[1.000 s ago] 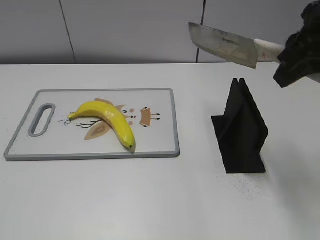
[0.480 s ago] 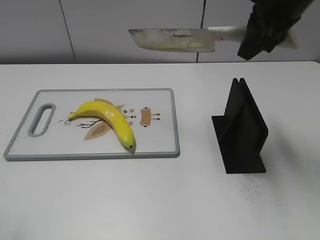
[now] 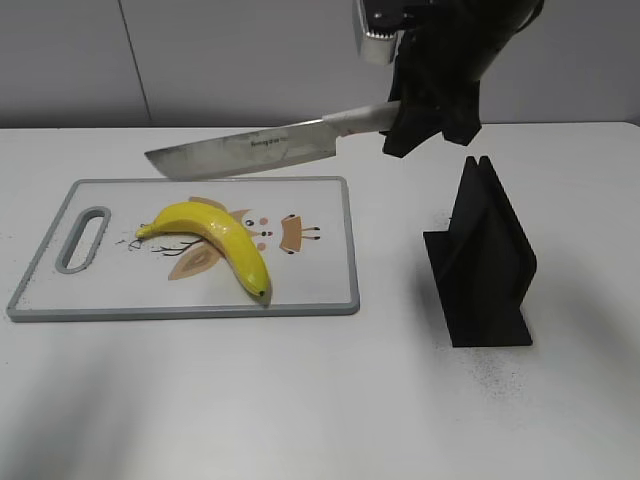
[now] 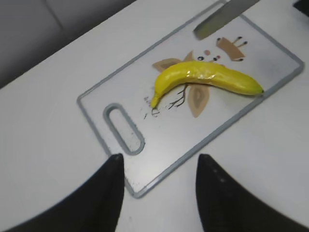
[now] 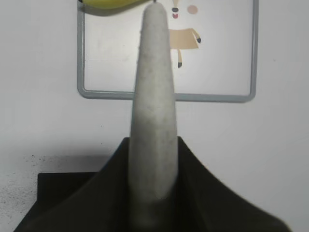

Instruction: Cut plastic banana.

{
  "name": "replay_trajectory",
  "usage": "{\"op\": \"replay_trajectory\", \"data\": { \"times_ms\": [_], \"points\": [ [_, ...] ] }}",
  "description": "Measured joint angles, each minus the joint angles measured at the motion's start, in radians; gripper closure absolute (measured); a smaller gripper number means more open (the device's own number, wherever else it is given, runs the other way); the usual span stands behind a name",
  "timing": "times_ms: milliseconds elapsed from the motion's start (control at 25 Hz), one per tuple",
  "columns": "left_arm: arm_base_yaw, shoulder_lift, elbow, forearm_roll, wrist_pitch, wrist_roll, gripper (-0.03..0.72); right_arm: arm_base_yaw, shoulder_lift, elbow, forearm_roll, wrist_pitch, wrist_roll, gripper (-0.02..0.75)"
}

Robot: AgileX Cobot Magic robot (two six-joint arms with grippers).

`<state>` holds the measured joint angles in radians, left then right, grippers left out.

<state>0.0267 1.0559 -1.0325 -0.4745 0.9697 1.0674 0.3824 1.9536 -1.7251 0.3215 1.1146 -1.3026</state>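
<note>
A yellow plastic banana (image 3: 215, 237) lies on a white cutting board (image 3: 310, 285) with a grey rim and a handle hole at its left. It also shows in the left wrist view (image 4: 207, 77). My right gripper (image 3: 420, 115) is shut on the white handle (image 5: 152, 121) of a kitchen knife (image 3: 245, 150). The blade points left and hangs in the air over the board's far edge, above and behind the banana. My left gripper (image 4: 159, 164) is open and empty above the board's handle corner. It is out of the exterior view.
A black knife stand (image 3: 485, 260) stands on the white table right of the board, below my right arm. A grey panelled wall runs behind the table.
My right gripper has carried the knife left and down, from high above the stand to just over the board's far edge. The banana and board have not moved.
</note>
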Motion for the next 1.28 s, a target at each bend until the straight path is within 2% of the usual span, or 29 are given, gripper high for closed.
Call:
{"op": "replay_trajectory", "data": {
  "times_ms": [160,320,720,880,1280],
  "points": [
    [-0.002,0.182,-0.112,-0.164,0.080,0.239,0.215,0.040,0.053,-0.041,0.020,0.003,-0.103,0.573],
    [-0.051,0.326,-0.192,-0.200,0.108,0.353,0.215,0.056,0.103,-0.102,0.092,0.003,-0.127,0.573],
    [-0.227,0.570,-0.289,-0.088,0.007,0.382,0.215,0.056,0.131,-0.157,0.112,0.004,-0.162,0.573],
    [-0.237,0.616,-0.308,-0.064,-0.035,0.381,0.239,0.056,0.131,-0.157,0.111,0.004,-0.164,0.573],
    [-0.237,0.666,-0.311,-0.001,-0.021,0.381,0.390,0.056,0.131,-0.157,0.112,-0.010,-0.165,0.573]
  ]
}}
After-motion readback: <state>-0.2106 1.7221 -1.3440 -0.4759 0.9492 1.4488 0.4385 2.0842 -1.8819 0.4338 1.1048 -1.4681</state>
